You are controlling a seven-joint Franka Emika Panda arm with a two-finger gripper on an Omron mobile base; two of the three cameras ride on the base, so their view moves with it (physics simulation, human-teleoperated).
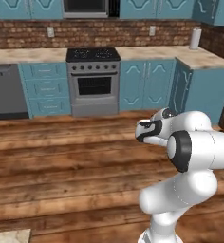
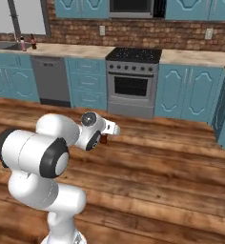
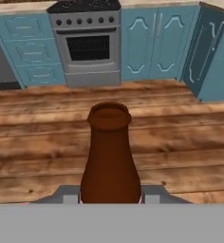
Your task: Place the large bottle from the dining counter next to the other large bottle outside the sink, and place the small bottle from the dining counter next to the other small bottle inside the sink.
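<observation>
Tool (image 3: 110, 199) clamps small bottle (image 3: 110, 156) | stove (image 3: 88, 42) ahead | wood floor (image 3: 180, 142) between

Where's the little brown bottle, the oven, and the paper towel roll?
small brown bottle (image 3: 110, 161), hand view, on its body.
oven (image 1: 93, 85), left base view, on its door window.
paper towel roll (image 1: 195, 39), left base view, on its side.

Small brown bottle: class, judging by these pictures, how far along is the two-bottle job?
Done: nothing confirmed; two bottles by the sink are too small to identify. In hand: the gripper is shut on the small brown bottle, out over the wooden floor facing the stove. Left: carry it into the sink.
</observation>
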